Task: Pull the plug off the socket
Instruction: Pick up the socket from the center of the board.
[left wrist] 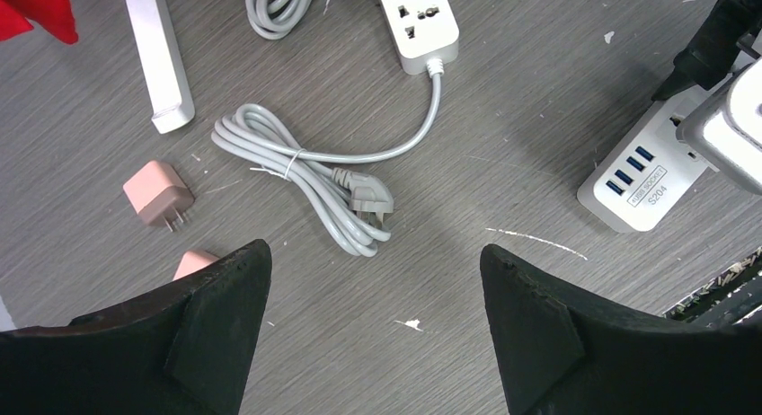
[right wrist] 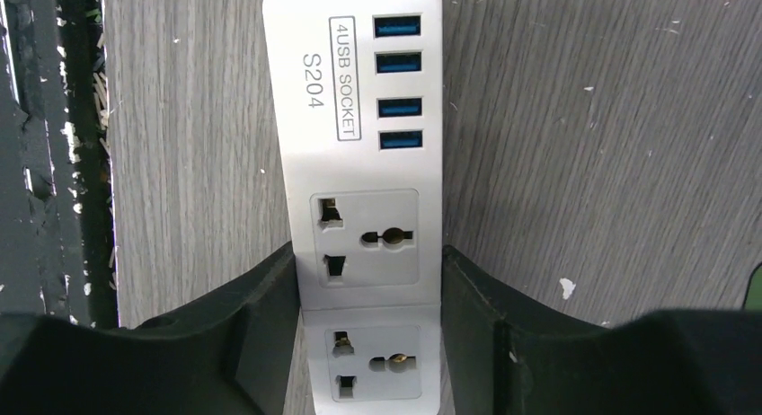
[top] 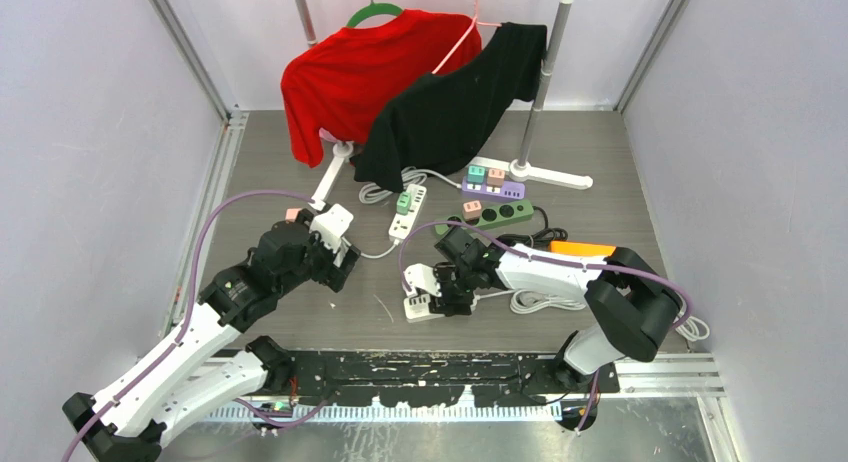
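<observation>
The right gripper (right wrist: 368, 262) is clamped on the white power strip (right wrist: 359, 163). Its two black fingers (right wrist: 261, 298) press flat against the strip's long sides, level with a universal socket. Both sockets showing in the wrist view are bare. Past them, toward the strip's left end, are four blue USB ports in a row and the print "4USB SOCKET S204". The strip is white and glossy with rounded corners. It lies flat on the grey wood-grain table (top: 600, 162), around the middle and toward the near edge.

The left gripper (left wrist: 373, 253) hangs to the left of the strip with its jaws wide apart and nothing between them. On the table under it lies a tied grey cable bundle (left wrist: 305, 177), which runs to a second white strip (left wrist: 422, 24). A pink adapter (left wrist: 157, 193) lies loose just left of the bundle.

Farther back are a purple strip (top: 495, 190) and a green strip (top: 497, 214), both carrying coloured plugs.
</observation>
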{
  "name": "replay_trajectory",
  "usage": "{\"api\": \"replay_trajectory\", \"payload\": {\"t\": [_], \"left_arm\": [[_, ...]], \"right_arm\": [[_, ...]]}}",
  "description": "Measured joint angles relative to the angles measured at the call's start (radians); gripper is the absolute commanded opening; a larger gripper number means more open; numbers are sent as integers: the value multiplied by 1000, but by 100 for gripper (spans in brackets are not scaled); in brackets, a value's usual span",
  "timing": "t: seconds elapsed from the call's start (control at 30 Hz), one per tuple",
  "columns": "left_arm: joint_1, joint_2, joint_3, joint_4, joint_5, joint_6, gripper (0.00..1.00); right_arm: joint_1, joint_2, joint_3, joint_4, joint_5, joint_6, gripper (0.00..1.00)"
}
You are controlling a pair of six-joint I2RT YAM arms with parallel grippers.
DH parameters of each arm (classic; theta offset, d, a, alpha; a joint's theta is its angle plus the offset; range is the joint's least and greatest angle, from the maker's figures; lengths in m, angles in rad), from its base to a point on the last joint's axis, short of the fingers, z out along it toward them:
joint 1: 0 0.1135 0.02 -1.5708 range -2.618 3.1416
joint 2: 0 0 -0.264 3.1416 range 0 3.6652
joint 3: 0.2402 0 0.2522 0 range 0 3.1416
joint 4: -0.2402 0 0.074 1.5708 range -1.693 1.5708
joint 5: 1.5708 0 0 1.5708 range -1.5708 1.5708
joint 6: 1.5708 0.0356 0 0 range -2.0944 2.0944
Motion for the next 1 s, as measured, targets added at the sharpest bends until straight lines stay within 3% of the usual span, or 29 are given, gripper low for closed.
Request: {"api": "replay_trajectory", "payload": {"t": [0.13, 0.33, 0.67, 1.0], "left_arm": [[0, 0, 0, 0, 2, 0, 85], [0, -2, 0, 0, 3, 0, 85], [0, -8, 0, 0, 19, 0, 85], [4, -9, 0, 1, 41, -1, 85]], "right_arm": [[0, 0, 3, -3, 6, 3, 13], [-37, -2, 77, -142, -69, 0, 1], [-407, -199, 246, -461, -339, -77, 1], [-797, -404, 307, -534, -492, 27, 1]]}}
